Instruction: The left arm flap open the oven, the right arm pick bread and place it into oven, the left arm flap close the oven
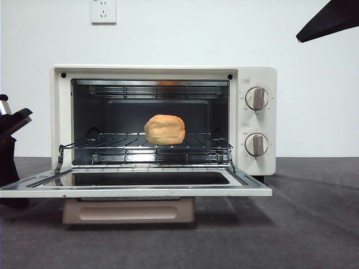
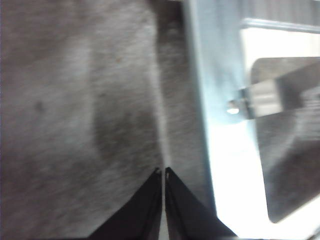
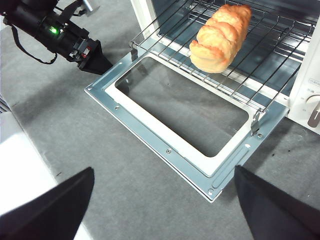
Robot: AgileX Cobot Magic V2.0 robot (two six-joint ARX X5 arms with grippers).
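The cream-white oven (image 1: 255, 73) stands with its glass door (image 1: 134, 190) flapped down flat. On the wire rack inside lies the golden bread (image 1: 165, 129), free of both grippers, and the right wrist view shows the same bread (image 3: 220, 36). My left gripper (image 2: 164, 172) is shut and empty, low over the grey table just beside the door's left edge (image 2: 220, 165). It appears as a black wedge (image 1: 25, 117) at the left of the front view. My right gripper (image 3: 164, 170) is open and empty, raised in front of the door (image 3: 150, 135). It shows only as a dark tip (image 1: 328, 22).
Two round knobs (image 1: 257, 98) (image 1: 256, 144) sit on the oven's right panel. A wall socket (image 1: 103, 11) is above the oven. The beige handle (image 1: 129, 212) hangs under the door's front edge. Grey mat covers the table, with a white strip (image 3: 20, 170) at its left side.
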